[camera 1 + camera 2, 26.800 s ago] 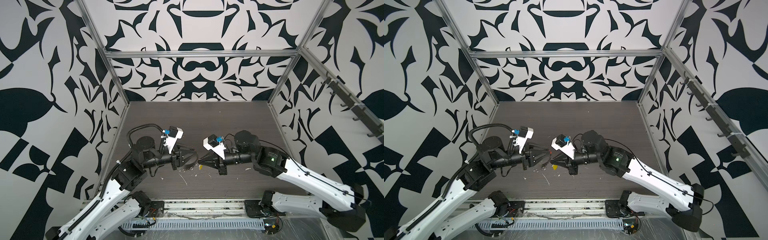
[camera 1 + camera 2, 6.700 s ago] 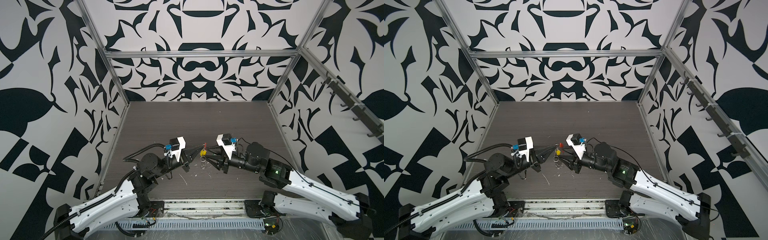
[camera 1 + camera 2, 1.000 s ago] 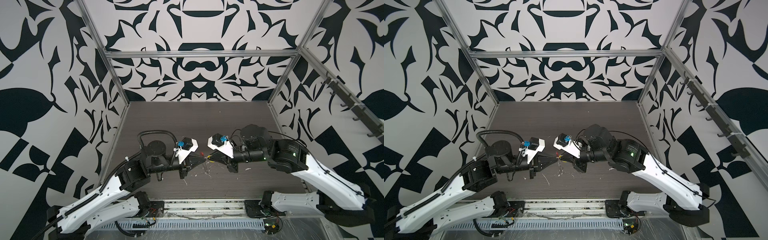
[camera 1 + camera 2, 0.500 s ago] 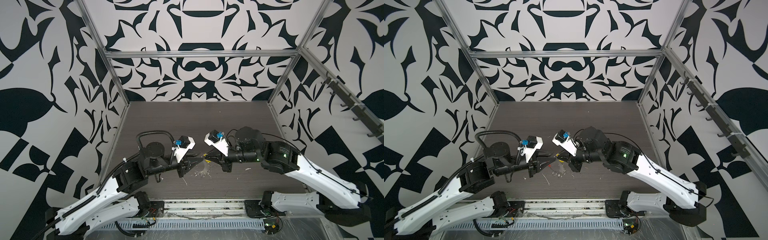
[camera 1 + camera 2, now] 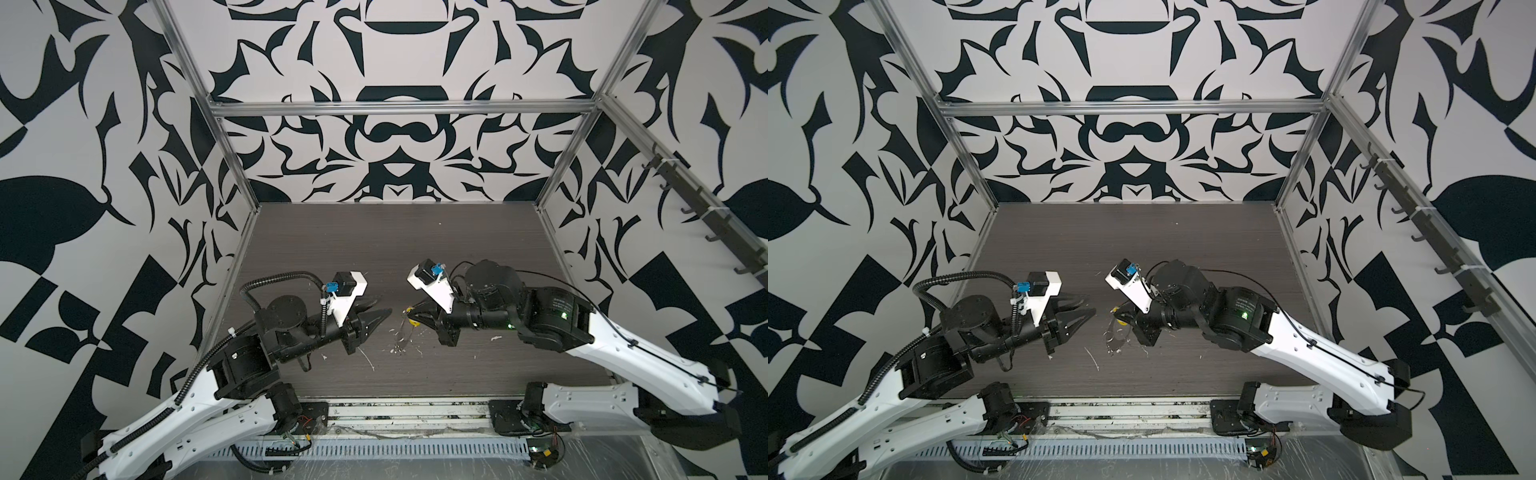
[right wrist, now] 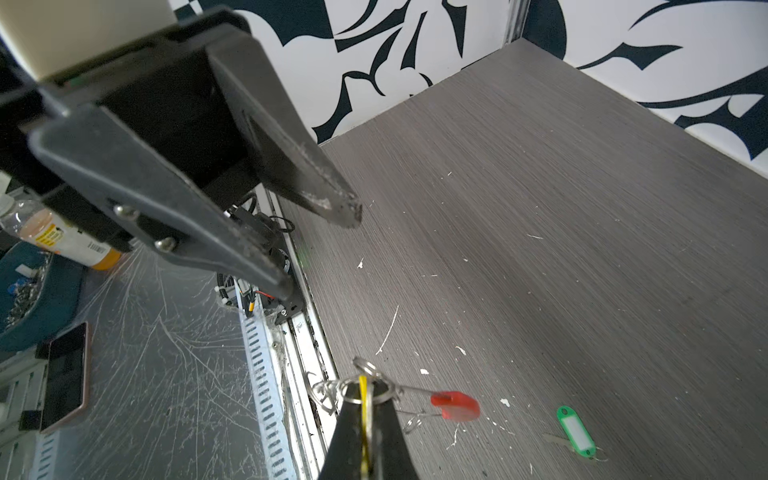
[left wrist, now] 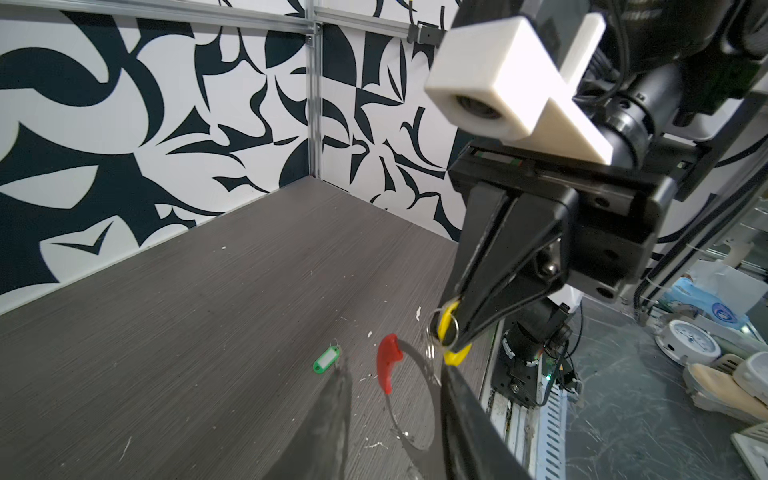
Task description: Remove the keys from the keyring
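The right gripper [image 5: 417,318] is closed tight on the yellow key tag [image 7: 449,320] and holds it above the dark wood-grain table [image 5: 415,249], near the front edge. In the right wrist view the tag is seen from its thin edge, pressed between the two black fingers [image 6: 349,436]. Small wire rings sit at the tag, and the keyring [image 7: 413,353], a thin grey hoop, hangs below it. The red key [image 6: 455,405] is on the hoop, to one side of the yellow tag. I cannot tell if the lowest part of the hoop touches the table.

The green key tag [image 6: 575,430] lies flat on the table by itself, apart from the hoop and from both grippers.

The left gripper [image 5: 376,307] is opposite the right one, near it but not touching. Its fingers [image 6: 316,187] stand moderately apart and there is nothing between them. Small white flecks [image 5: 370,359] are scattered on the table under the two grippers.
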### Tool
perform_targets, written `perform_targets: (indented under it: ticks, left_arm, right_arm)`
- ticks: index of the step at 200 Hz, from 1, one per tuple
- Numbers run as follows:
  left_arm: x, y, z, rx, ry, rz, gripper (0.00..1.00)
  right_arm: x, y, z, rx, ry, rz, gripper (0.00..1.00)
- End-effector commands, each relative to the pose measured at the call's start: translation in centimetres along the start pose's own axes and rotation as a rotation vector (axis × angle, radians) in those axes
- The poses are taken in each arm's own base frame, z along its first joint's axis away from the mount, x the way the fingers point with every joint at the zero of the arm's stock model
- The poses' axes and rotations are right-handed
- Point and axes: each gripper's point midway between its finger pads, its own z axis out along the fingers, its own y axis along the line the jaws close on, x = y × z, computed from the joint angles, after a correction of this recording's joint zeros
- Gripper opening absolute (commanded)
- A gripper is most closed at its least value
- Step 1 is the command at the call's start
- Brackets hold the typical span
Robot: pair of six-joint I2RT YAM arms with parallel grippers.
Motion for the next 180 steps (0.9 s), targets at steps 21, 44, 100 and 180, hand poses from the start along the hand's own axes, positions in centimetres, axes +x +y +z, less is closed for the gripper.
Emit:
perform_targets:
  ticks: [21, 44, 100, 180]
  left_arm:
    - [0.6, 1.2, 0.4, -0.058, -0.036, -0.075, 0.39]
    - [1.1, 1.3, 0.8, -0.053, -0.047, -0.095, 0.39]
    - [2.4, 1.1, 2.1, -0.03, -0.016, -0.128, 0.41]
    - [3.0, 1.9, 4.0, -0.071, 0.021, -0.108, 0.42]
  right_arm:
    - [-3.4, -1.3, -1.0, 0.075, -0.195, 0.202, 0.0]
    - [-4.2, -2.0, -1.2, 0.097, -0.257, 0.292, 0.0]
    - [-4.9, -2.5, -1.1, 0.102, -0.314, 0.376, 0.0]
    - [-5.5, -2.6, -1.6, 0.098, -0.38, 0.446, 0.0]
